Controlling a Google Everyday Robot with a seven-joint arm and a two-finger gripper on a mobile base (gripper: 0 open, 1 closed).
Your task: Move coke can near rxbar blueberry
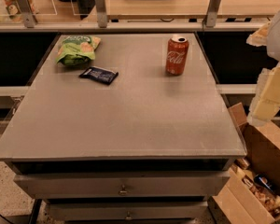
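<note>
My pincer [269,94], wide open, hung at the right edge; the red cylindrical soda can [177,55], not yet moved, stood well apart from the flat navy-blue wrapped bar [99,74].

- From my seat the table [130,120] top looks smooth, grey and mostly matt, with a faint sheen.
- The drawer fronts [84,183] below it look like dull metal.
- The coke can [177,55] is glossy painted metal with a bare silver top.
- The rxbar blueberry [99,74] has a smooth dark film wrapper.
- The snack bag [77,49] is crinkled, shiny green plastic.
- The box [266,148] is matt brown cardboard.
- The gripper [268,97], at the right edge beside the table, looks to me like pale matt plastic.
</note>
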